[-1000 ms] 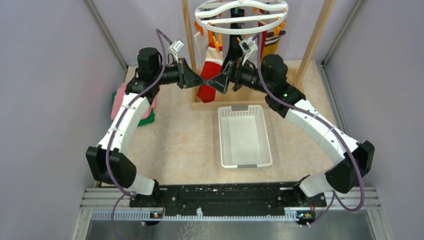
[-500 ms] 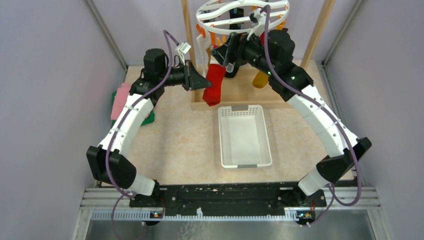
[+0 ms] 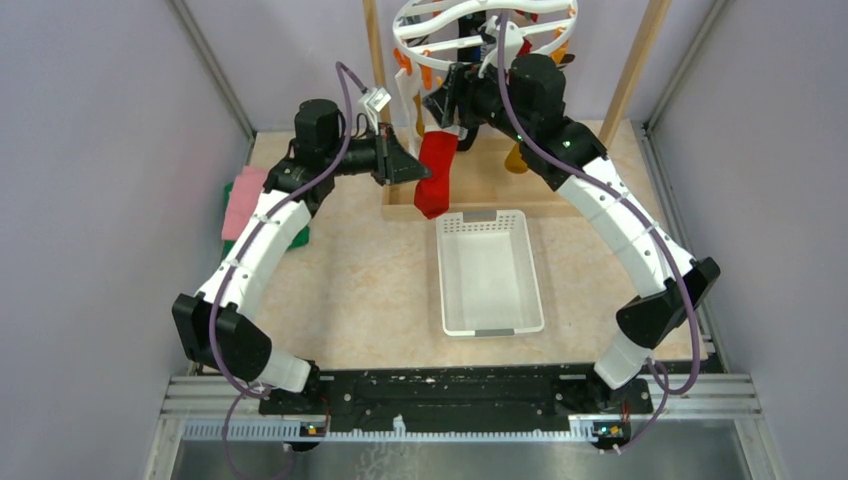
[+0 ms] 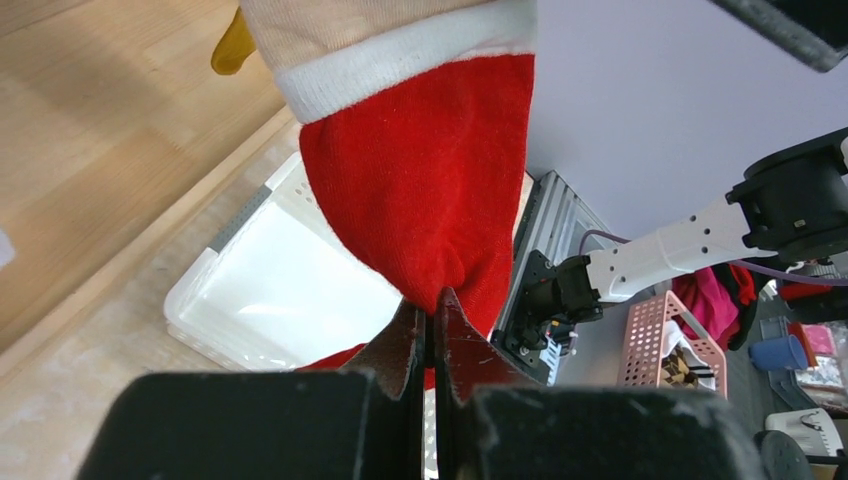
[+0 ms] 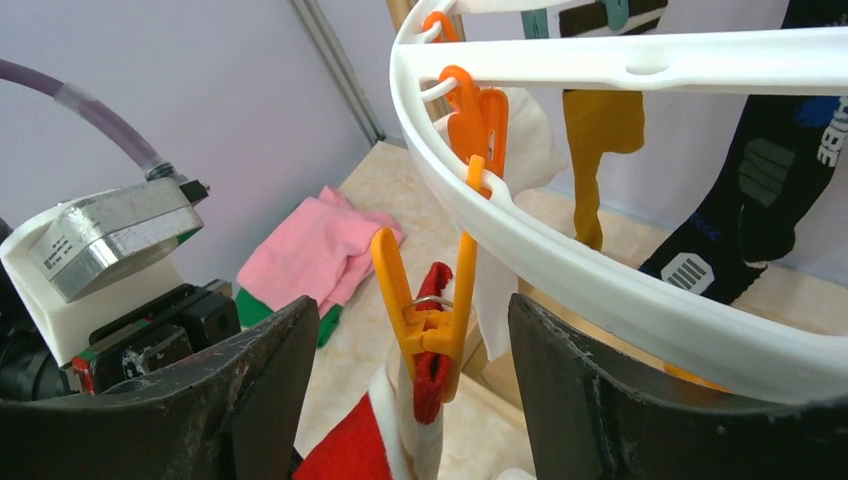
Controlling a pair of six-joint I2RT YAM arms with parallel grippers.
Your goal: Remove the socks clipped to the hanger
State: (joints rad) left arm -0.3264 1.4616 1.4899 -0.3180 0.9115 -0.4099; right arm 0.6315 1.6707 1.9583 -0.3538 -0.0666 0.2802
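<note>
Step in hand: freeing the red sock (image 3: 437, 170) from the hanger (image 3: 440, 62).
Hanger: hangs high at the far side of the table, between two wooden posts.
Red sock: its white cuff is pinched in an orange clip (image 5: 425, 320) under the hanger's ring; the body hangs down towards the basket (image 3: 492, 325).
Left gripper (image 4: 433, 300): closed on the side of the red sock, about midway down, red fabric squeezed between the fingers.
Right gripper (image 5: 415, 380): jaws apart, one on each side of the orange clip, touching neither the clip nor the cuff as far as the wrist view shows.
Other socks: a mustard sock (image 5: 598, 150), a black sock (image 5: 760, 200) and a white sock (image 5: 510, 250) hang from the hanger; which clip holds each I cannot tell.
Basket: near the hanger, on the near side; no sock lies in it in the top view.
Done: nothing removed that the views show.
Left: all of it. The red sock has to come off first, then the three others.
Judgement: early in the task. The red sock looks close to release, since one arm holds it and the other is set at its clip.
</note>
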